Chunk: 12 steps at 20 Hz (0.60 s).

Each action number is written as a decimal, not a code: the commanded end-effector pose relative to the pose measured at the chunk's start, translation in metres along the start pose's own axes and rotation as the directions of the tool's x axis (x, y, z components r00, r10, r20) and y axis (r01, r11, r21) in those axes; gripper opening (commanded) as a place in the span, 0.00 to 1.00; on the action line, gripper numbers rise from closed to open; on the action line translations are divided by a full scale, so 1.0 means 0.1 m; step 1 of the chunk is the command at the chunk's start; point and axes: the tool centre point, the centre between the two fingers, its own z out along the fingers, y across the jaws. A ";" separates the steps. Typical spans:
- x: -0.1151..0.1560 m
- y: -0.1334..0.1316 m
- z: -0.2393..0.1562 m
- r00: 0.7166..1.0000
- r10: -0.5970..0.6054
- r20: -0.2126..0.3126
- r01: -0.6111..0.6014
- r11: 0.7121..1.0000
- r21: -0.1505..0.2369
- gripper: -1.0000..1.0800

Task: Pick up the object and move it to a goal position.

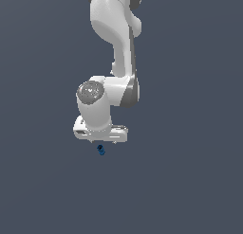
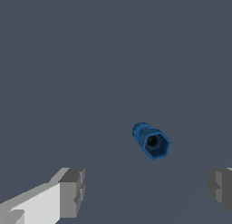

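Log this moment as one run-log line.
phase: approach | gripper: open, nothing held | blue spool: lying on the grey floor, between the finger lines, untouched | arm: low over spool | goal: not visible

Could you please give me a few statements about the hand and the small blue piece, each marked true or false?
1. The white hand is open. True.
2. The small bright blue spool-like piece is clamped between the grey fingertips. False: it lies apart from them, ungrasped.
3. The piece has a dark hole in its hexagonal end. True.
4. In the exterior view, the piece sits above the hand. False: it is just below it.
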 end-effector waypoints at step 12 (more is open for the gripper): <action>0.09 0.19 0.21 1.000 0.013 0.003 -0.013 1.000 -0.002 0.96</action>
